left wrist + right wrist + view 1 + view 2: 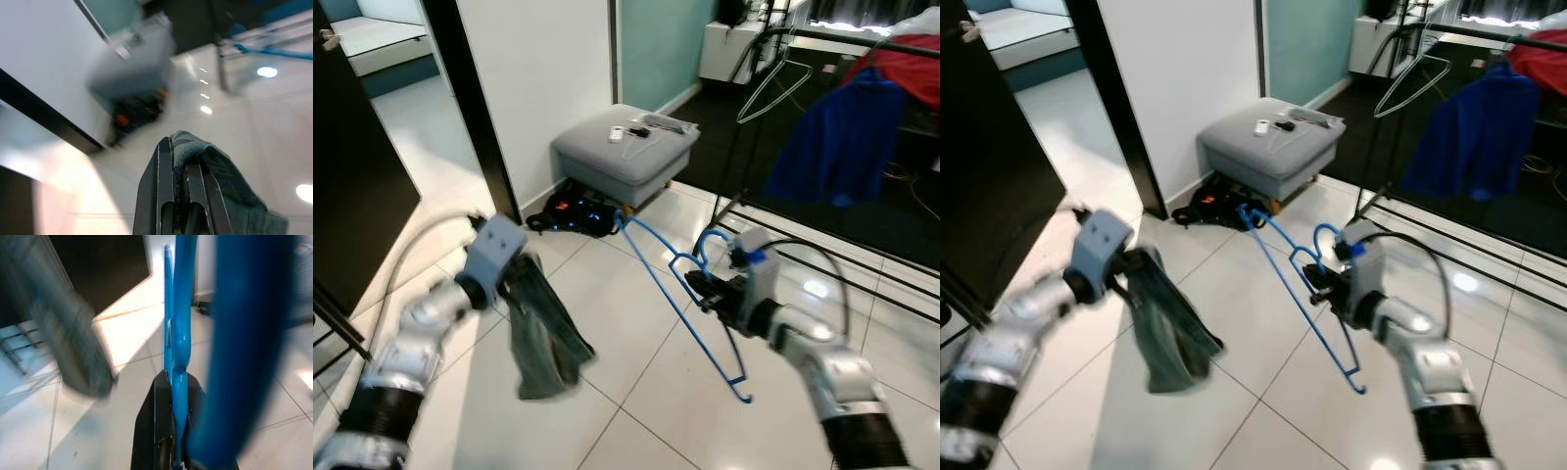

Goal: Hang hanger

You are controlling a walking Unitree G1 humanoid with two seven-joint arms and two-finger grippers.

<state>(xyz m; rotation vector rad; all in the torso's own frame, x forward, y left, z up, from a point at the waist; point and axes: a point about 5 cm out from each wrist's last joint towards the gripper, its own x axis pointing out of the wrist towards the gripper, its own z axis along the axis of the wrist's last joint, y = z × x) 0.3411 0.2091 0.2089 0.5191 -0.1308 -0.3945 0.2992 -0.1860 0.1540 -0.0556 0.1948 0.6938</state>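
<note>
I see a white tiled floor (636,392) under both arms, with a dark clothes rack (862,44) at the far right. On its rail hang a blue garment (837,137), a red one (911,69) and a bare wire hanger (773,88). Against the white wall (538,69) sits a grey footstool (626,152) with a few small items on its top that I cannot make out; a dark bundle (576,215) with small lights lies on the floor at its base. A dark doorframe (470,108) runs down on the left.

My left gripper (514,269) is out in front on the left, above the floor. Its fingers (168,196) are pressed together on the top edge of a grey-green cloth (543,338), which hangs down limp below it, off the tiles.

My right gripper (700,289) is out on the right, nearer the rack. Its jaws are pinching a blue hanger (661,274) close to where the hook meets the shoulders. The hanger is in the air, tilted: one long arm reaches toward the footstool's near corner, the other drops toward the floor near my forearm, and the hook curls up just beside the wrist. It is well apart from the rack's rail. In the right wrist view the blue wire (178,357) runs straight out from between the black fingers, blurred up close.
</note>
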